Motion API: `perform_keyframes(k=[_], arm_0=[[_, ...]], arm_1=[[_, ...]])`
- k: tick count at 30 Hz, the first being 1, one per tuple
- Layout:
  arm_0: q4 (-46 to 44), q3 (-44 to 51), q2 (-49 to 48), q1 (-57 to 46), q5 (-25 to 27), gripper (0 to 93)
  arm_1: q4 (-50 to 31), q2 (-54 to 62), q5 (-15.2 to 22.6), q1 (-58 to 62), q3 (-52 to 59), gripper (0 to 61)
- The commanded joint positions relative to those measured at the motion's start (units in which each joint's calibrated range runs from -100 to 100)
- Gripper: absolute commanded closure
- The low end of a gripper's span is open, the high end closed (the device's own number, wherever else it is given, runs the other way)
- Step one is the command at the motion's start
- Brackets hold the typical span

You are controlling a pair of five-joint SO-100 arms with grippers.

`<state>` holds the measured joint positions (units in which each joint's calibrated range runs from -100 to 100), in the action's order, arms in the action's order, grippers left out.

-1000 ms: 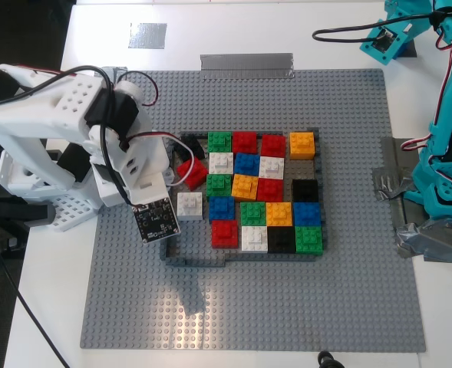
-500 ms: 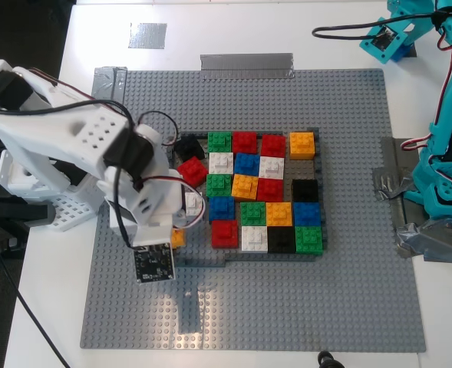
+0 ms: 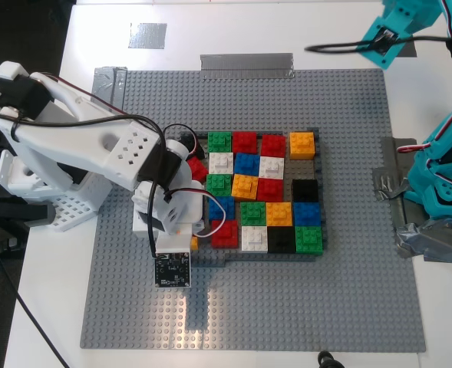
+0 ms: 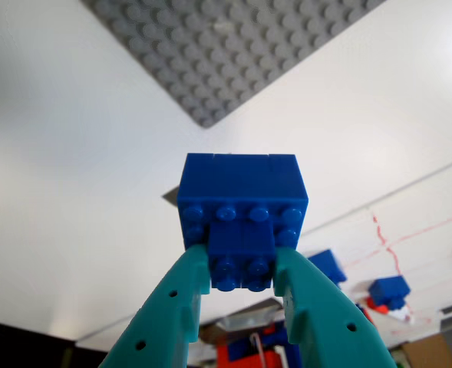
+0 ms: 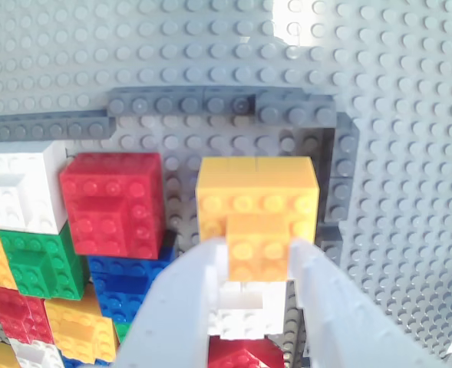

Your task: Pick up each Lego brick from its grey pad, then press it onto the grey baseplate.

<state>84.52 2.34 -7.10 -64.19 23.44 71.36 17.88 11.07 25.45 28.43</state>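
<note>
While each pincer grips one brick, blue brick (image 4: 242,218) and orange brick (image 5: 258,211), seemingly firmly.

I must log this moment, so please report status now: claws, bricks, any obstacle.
First claw shut on blue brick, off the baseplate. Second claw shut on orange brick, over the frame's open corner. Red brick close beside.

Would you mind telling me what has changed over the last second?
My second gripper, shut on the orange brick, has swung from the frame's upper edge in the exterior view toward its lower corner. My first gripper has stayed off the baseplate, holding the blue brick. The placed bricks are unmoved.
</note>
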Motion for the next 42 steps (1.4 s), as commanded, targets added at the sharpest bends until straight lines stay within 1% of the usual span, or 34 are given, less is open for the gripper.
perform_keyframes(k=[1, 3, 8, 12, 15, 18, 30, 36, 37, 38, 40, 42], arm_0=[[-5.8, -9.2, -9.6, 6.1, -4.0, 92.7], [-7.3, -13.8, -13.5, 9.4, -6.3, 92.7], [-6.9, -24.3, -22.7, 18.2, -9.8, 92.7], [-4.9, -29.7, -27.9, 24.0, -10.4, 92.7], [0.5, -29.9, -29.2, 28.6, -10.6, 92.7], [3.0, -29.7, -29.2, 32.1, -10.7, 92.7], [2.9, -30.1, -28.9, 42.9, -10.7, 92.7], [2.5, -29.7, -23.1, 44.3, -10.5, 92.7], [2.5, -29.6, -22.2, 44.3, -10.5, 92.7], [2.5, -29.6, -21.2, 44.3, -10.5, 92.7], [2.5, -29.6, -20.1, 45.0, -10.4, 92.7], [2.5, -29.6, -19.9, 45.4, -10.4, 92.7]], arm_1=[[-1.2, -0.1, -1.4, -1.6, -1.2, 61.3], [-2.4, -0.4, -1.5, -1.6, -0.8, 61.3], [-6.4, -0.9, -0.9, -0.5, 1.2, 61.3], [-8.5, -1.4, -0.5, -0.2, 2.9, 61.3], [-9.5, -1.7, -0.4, -0.1, 3.4, 61.3], [-10.9, -2.3, -0.5, -0.1, 4.0, 61.3], [-12.4, -2.8, -0.8, -1.5, 3.5, 61.3], [-13.2, -2.8, -1.3, -1.4, 3.4, 61.1], [-13.3, -2.8, -1.3, -1.3, 3.4, 59.5], [-13.3, -2.8, -1.3, -1.2, 3.3, 54.5], [-13.1, -2.8, -0.9, -1.1, 3.3, 48.4], [-12.3, -2.7, -0.2, -1.1, 3.0, 45.6]])
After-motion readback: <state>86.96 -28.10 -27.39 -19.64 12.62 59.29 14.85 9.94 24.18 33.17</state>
